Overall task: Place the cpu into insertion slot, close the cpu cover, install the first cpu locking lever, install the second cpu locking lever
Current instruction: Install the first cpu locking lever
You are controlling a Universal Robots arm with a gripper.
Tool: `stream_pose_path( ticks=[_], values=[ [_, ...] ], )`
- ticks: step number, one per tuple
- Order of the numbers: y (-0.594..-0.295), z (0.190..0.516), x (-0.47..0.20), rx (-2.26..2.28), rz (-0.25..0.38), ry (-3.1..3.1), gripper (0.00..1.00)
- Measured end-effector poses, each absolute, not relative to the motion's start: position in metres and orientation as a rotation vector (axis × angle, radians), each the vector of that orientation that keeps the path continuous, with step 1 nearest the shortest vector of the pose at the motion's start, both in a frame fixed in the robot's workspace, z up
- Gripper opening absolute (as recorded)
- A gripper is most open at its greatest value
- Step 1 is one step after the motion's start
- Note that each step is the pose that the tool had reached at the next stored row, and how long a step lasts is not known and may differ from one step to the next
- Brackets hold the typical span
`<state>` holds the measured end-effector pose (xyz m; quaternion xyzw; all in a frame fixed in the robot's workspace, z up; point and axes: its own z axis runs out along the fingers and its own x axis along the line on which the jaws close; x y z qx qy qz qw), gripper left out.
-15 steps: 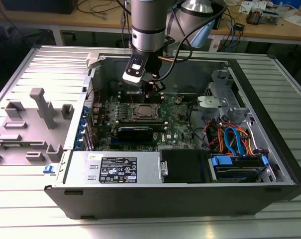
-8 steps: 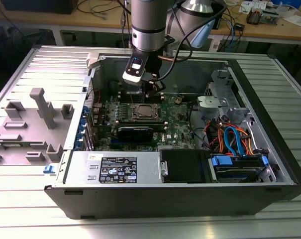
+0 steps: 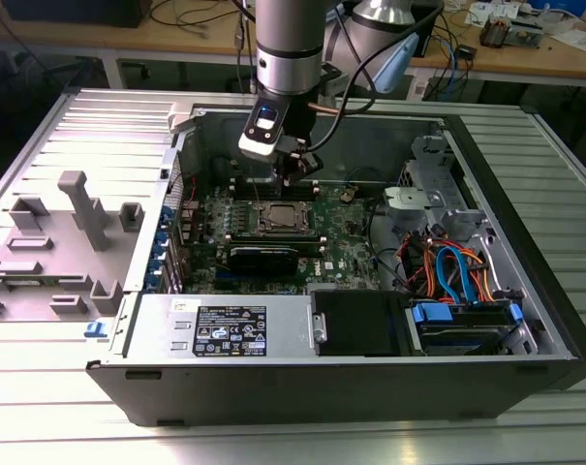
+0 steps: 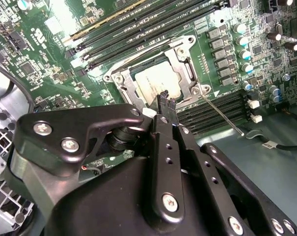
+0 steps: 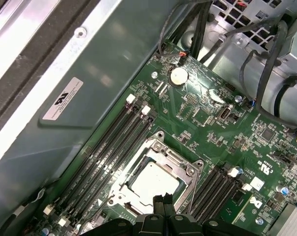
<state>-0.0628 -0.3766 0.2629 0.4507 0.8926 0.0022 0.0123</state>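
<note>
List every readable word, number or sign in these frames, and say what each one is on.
No text can be quoted as it reads.
Power supply label: dense print and symbols, too small to read.
Case wall sticker: a dark mark and fine lines, too small to read.
Board marks: white printed symbols, not legible as words.
Cable tag: print too small to read.

We count one cpu (image 5: 153, 182), one cpu cover (image 5: 180, 164), one gripper (image 5: 163, 200), one coin battery (image 5: 178, 76) and one computer case (image 3: 322, 387).
</note>
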Motion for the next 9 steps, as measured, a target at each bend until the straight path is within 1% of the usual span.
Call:
stream_pose_path(
  ticks=[9],
  values=[
    [-0.3766,0.2630,-0.0629,1.214,0.009,2.871,0.11]
  ],
)
